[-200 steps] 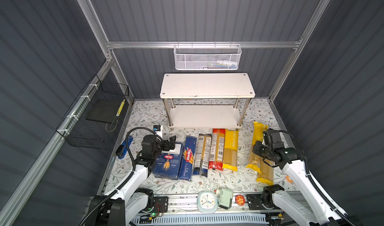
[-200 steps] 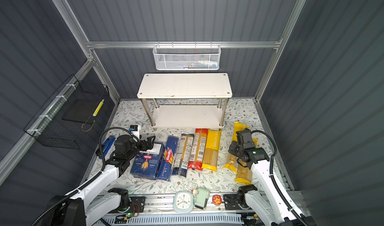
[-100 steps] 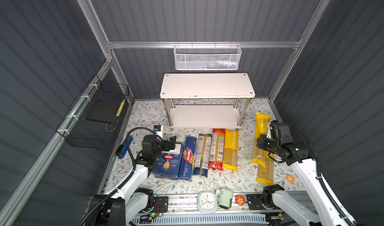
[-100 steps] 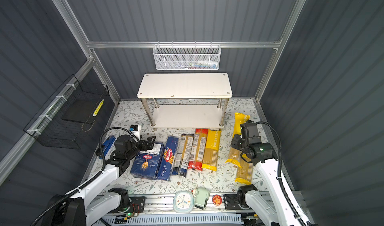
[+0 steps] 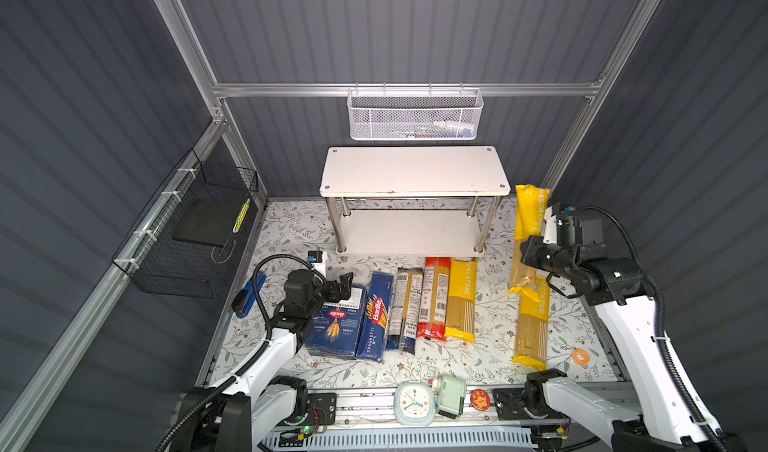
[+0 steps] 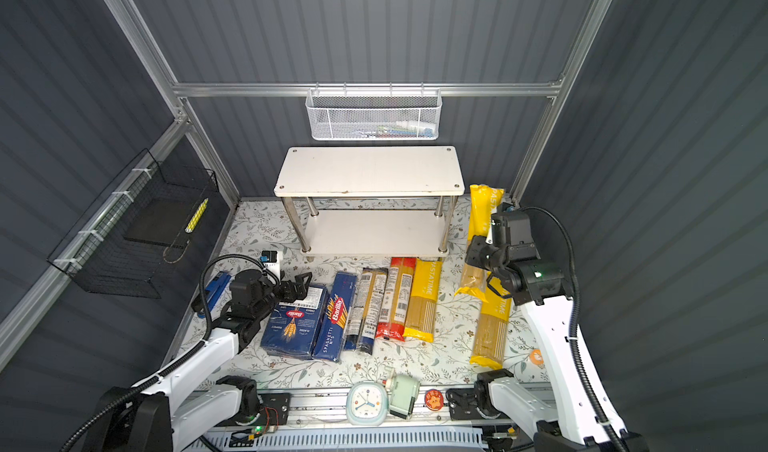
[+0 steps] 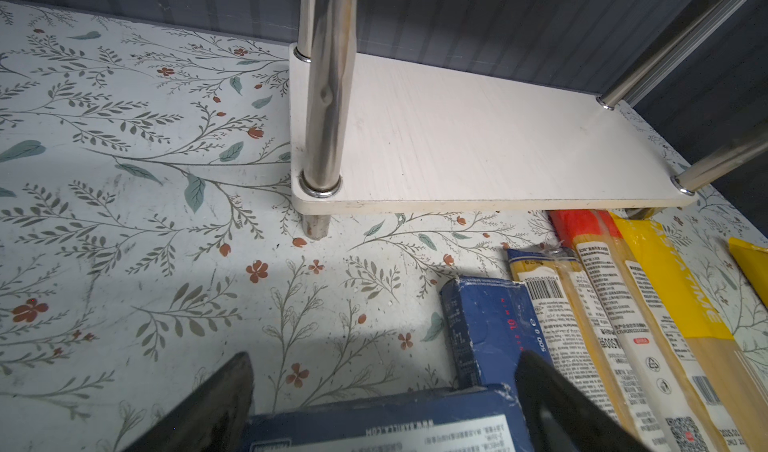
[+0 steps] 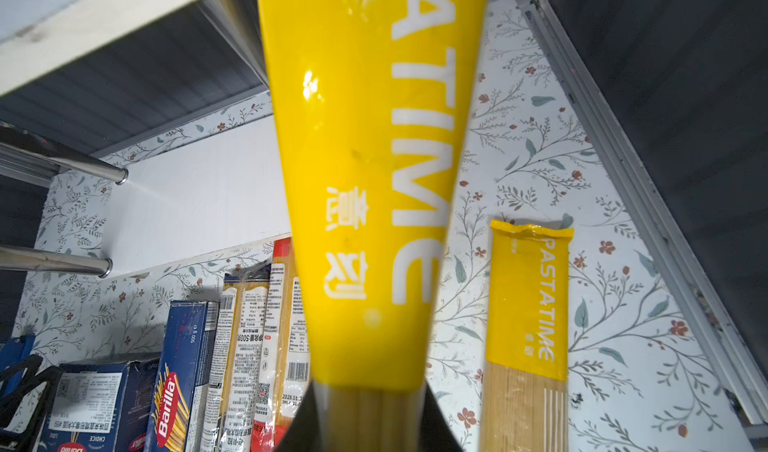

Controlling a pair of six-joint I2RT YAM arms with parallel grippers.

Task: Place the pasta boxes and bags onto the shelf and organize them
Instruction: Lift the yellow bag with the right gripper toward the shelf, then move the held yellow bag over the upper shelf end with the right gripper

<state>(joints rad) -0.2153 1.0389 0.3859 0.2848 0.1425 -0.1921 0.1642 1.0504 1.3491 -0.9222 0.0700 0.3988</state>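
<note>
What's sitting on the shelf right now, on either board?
Nothing visible. The shelf is bare on top; its lower board is bare too in the left wrist view. In both top views the lower board shows right to its rear edge.

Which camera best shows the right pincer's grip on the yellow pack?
Right wrist view: the yellow pack fills it, clamped in the right pincer. Both top views show its length, the grip obscured. Left wrist view: at most a yellow corner.

Three bags [image 5: 461, 292] are yellow, both boxes [image 5: 332, 329] dark blue, the shelf [image 5: 415, 171] white, the tabletop [image 5: 291, 230] floral.
</note>
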